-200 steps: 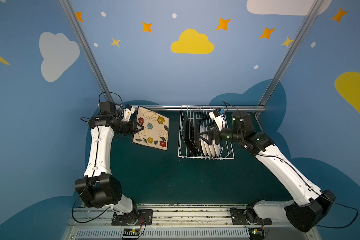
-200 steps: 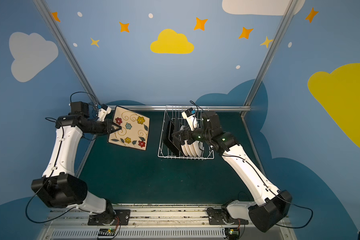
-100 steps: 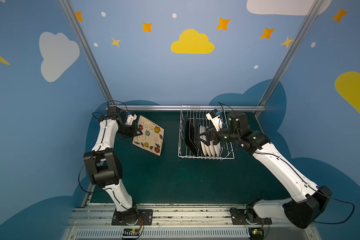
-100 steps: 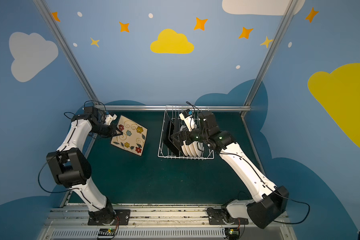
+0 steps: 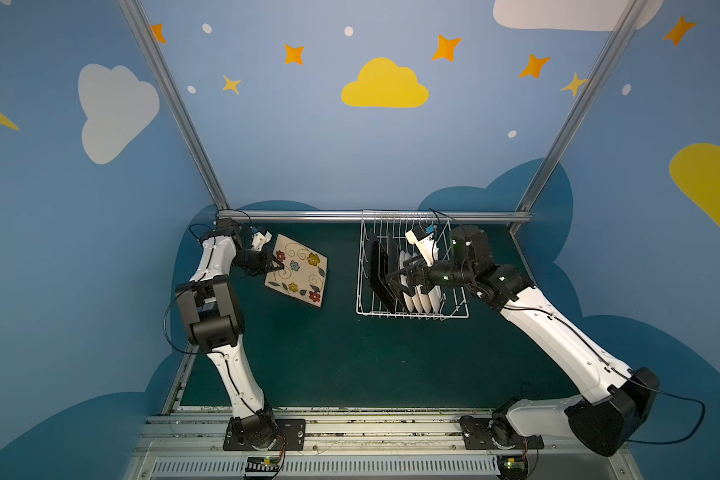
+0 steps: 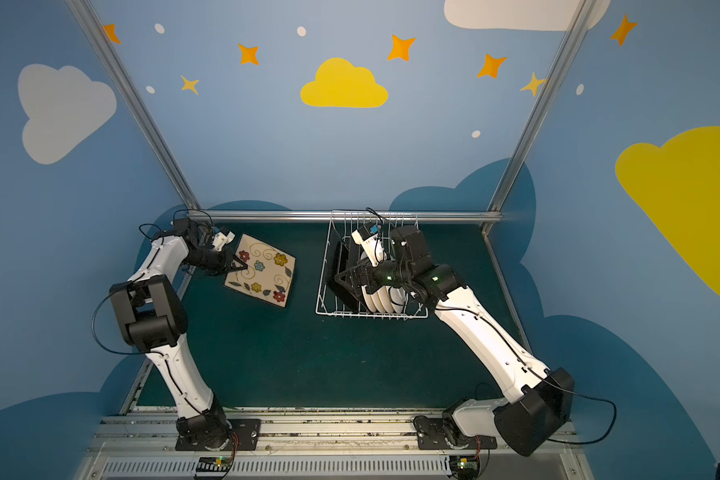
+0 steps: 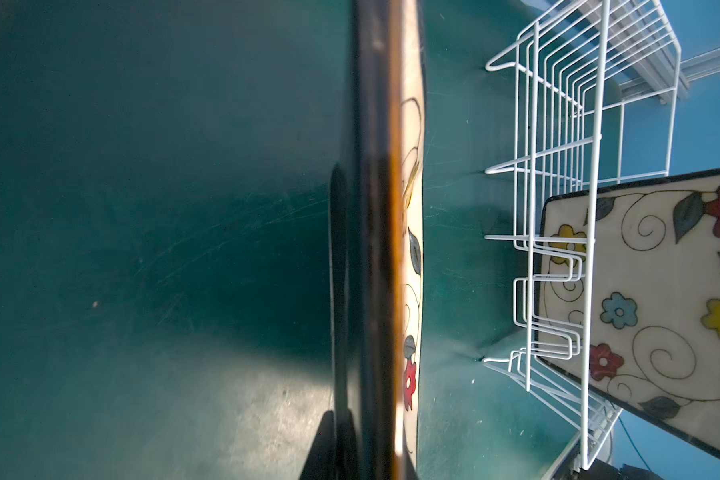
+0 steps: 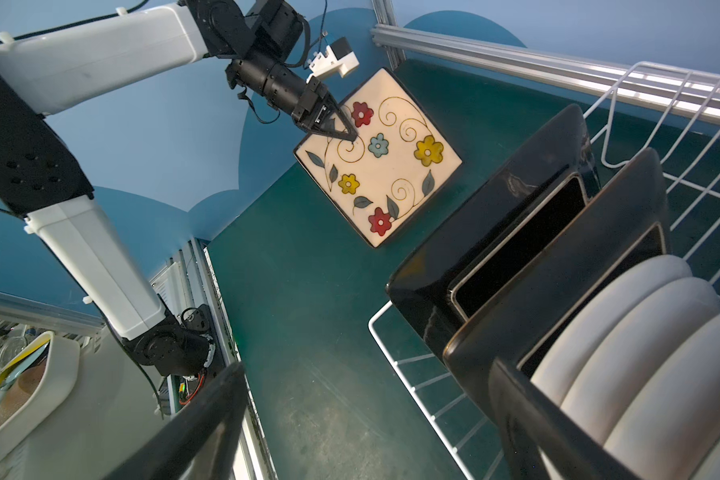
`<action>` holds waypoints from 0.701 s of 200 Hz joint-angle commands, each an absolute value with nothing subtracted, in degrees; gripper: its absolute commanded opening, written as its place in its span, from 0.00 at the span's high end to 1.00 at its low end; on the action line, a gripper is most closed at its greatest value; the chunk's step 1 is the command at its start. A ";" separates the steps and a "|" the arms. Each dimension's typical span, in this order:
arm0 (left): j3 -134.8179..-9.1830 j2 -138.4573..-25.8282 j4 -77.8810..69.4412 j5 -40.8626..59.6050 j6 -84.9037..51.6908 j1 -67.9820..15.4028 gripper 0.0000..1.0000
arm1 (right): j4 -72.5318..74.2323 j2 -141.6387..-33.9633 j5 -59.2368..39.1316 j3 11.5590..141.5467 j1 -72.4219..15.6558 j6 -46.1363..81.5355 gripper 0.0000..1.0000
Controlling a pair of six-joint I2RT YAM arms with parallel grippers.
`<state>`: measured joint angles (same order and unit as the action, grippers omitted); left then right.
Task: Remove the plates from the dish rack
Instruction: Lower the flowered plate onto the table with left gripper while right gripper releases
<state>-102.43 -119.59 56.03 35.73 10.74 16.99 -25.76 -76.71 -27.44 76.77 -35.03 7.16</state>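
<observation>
The left claw point(image 5: 276, 266) is clamped tight on the rim of a square plate point(image 5: 300, 270), and it's a looker: glossy cream face, black-lined swirls, red, yellow and blue flowers, and a dark glazed back. It hangs tilted over the dark green mat point(image 5: 350, 353), well left of the dish rack point(image 5: 412, 314), with its face turned up to the top views. From the left wrist it shows edge-on point(image 7: 391, 208), a thin band of black and amber. Whether its low corner touches the mat cannot be told.

Over to the rack: thin white wire, rectangular, with upright prongs along the base. Two more square plates point(image 8: 495, 232) stand on edge in it, their shiny black backs facing the right wrist camera. Beside them sits a tight row of round white plates point(image 8: 624, 353), smooth and rounded. The right claw point(image 5: 398, 282) hovers at their tops, jaws spread wide and holding nothing. The nearer square plate's rim lies between its fingers.

Compared with a second ago, the left arm's elbow has swung forward and dropped. The held square plate sits a touch lower and shows a slightly narrower face than half a second back. The right claw has edged leftward toward the black-backed squares, jaws just as wide.
</observation>
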 commanded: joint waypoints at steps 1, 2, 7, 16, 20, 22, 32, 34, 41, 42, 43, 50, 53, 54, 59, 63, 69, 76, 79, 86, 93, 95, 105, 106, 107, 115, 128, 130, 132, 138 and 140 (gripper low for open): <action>-105.93 -120.89 55.88 45.73 12.02 17.19 0.97 | -23.38 -76.97 -28.51 76.32 -35.68 7.62 0.10; -105.92 -121.00 55.93 45.72 12.03 17.16 0.97 | -23.43 -76.98 -28.54 76.39 -35.73 7.64 0.10; -106.04 -121.40 56.05 45.64 12.25 17.18 0.97 | -23.36 -77.13 -28.49 76.44 -35.76 7.64 0.10; -106.37 -122.15 56.87 44.83 13.29 17.28 0.97 | -23.38 -77.23 -28.50 76.56 -35.85 7.51 0.10; -106.77 -122.49 57.52 44.19 13.81 17.29 0.97 | -23.53 -77.36 -28.55 76.71 -35.86 7.47 0.10; -106.89 -122.62 57.84 43.74 14.04 17.26 0.97 | -23.59 -77.39 -28.50 76.83 -35.86 7.36 0.10; -107.71 -123.56 59.11 41.98 14.95 17.40 0.97 | -24.55 -77.60 -28.37 77.25 -35.99 6.76 0.10; -107.85 -123.75 59.31 41.83 15.05 17.51 0.97 | -24.68 -77.61 -28.25 77.39 -35.96 6.66 0.10; -108.03 -124.16 59.51 41.43 15.13 17.72 0.97 | -25.13 -77.76 -27.87 77.63 -36.08 6.24 0.10; -108.07 -124.22 59.46 41.41 15.12 17.78 0.97 | -25.18 -77.82 -27.87 77.66 -36.06 6.20 0.10; -108.09 -124.25 59.39 41.36 15.08 17.86 0.97 | -25.16 -77.80 -27.82 77.68 -36.05 6.17 0.10; -108.09 -124.59 58.84 41.26 14.50 18.15 0.97 | -25.40 -77.90 -27.54 77.81 -36.06 5.90 0.10; -108.18 -124.79 58.62 41.16 14.17 18.29 0.97 | -25.39 -77.96 -27.49 77.87 -36.06 5.77 0.10; -108.19 -124.84 58.58 41.15 14.07 18.33 0.97 | -25.39 -77.96 -27.50 77.87 -36.05 5.78 0.10; -108.33 -125.14 58.42 41.13 13.79 18.52 0.97 | -25.55 -78.05 -27.49 78.05 -36.05 5.65 0.10; -108.48 -125.43 58.45 41.21 13.57 18.57 0.97 | -25.62 -78.12 -27.55 78.18 -36.05 5.64 0.10; -108.78 -125.83 58.44 41.26 13.38 18.63 0.97 | -25.88 -78.26 -27.63 78.53 -36.04 5.60 0.10; -109.07 -126.30 58.51 41.15 13.36 18.63 0.97 | -26.10 -78.31 -27.79 78.83 -36.05 5.62 0.10; -109.17 -126.46 58.51 40.95 13.36 18.63 0.97 | -26.18 -78.44 -27.96 78.96 -36.08 5.55 0.10; -109.41 -126.85 58.58 40.24 13.27 18.59 0.97 | -26.22 -78.46 -28.26 79.14 -36.04 5.60 0.10; -109.65 -127.26 58.70 39.30 13.27 18.65 0.97 | -26.28 -78.55 -28.63 79.27 -36.07 5.62 0.10; -109.75 -127.40 58.71 38.96 13.27 18.70 0.96 | -26.26 -78.57 -28.74 79.30 -36.07 5.58 0.10; -109.99 -128.04 58.92 37.39 12.89 18.66 0.94 | -26.41 -78.66 -29.01 79.47 -36.12 5.52 0.10; -110.01 -128.09 58.90 37.24 12.86 18.65 0.93 | -26.39 -78.71 -29.01 79.46 -36.16 5.53 0.10; -109.98 -128.12 58.94 37.16 12.85 18.64 0.93 | -26.38 -78.73 -29.09 79.46 -36.14 5.49 0.10; -109.96 -128.46 59.17 36.71 13.00 18.70 0.91 | -26.42 -78.83 -29.06 79.50 -36.12 5.57 0.10; -109.86 -128.89 59.21 35.58 13.01 18.77 0.88 | -26.15 -79.01 -29.01 79.49 -36.17 5.57 0.10; -109.86 -129.01 59.23 35.41 13.01 18.80 0.88 | -26.11 -79.08 -29.01 79.51 -36.13 5.59 0.10; -109.86 -129.02 59.21 35.24 13.01 18.76 0.87 | -26.04 -79.05 -29.07 79.47 -36.13 5.62 0.10; -109.86 -129.26 59.22 34.85 12.81 18.73 0.87 | -26.02 -79.22 -29.02 79.61 -36.17 5.75 0.10; -109.82 -129.28 59.21 34.64 12.72 18.79 0.87 | -25.93 -79.26 -29.10 79.69 -36.20 5.74 0.10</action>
